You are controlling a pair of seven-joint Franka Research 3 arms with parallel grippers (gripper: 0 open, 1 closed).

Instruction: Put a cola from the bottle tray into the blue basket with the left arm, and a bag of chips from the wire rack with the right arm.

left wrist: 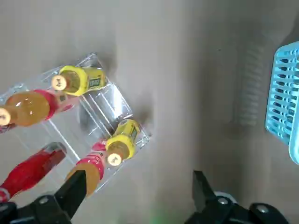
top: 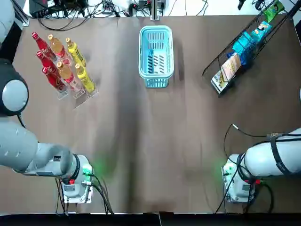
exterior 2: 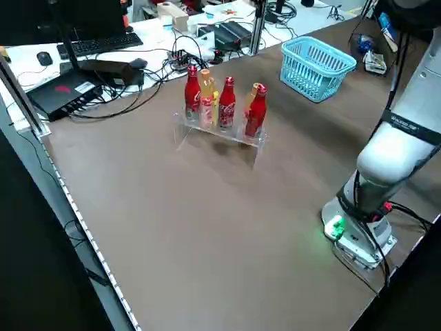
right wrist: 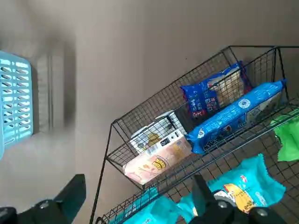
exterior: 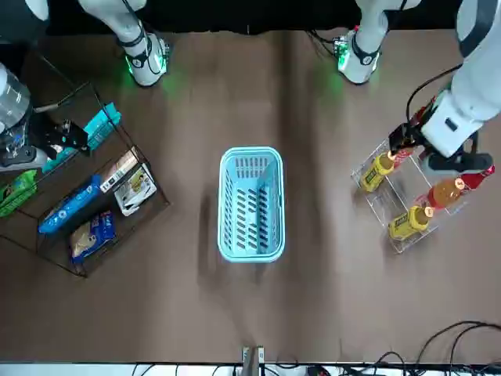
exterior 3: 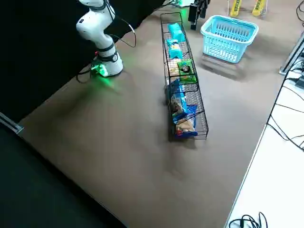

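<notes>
Between clear tray [top: 76, 97] and wire rack [exterior 3: 192, 100] sits a slatted basket [top: 156, 29].

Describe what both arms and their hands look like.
Both arms are white and light grey, built of rounded links. The left arm and right arm each stand on a round base that glows green, with black cables trailing off. The left hand and right hand have dark, blocky fingers.
</notes>
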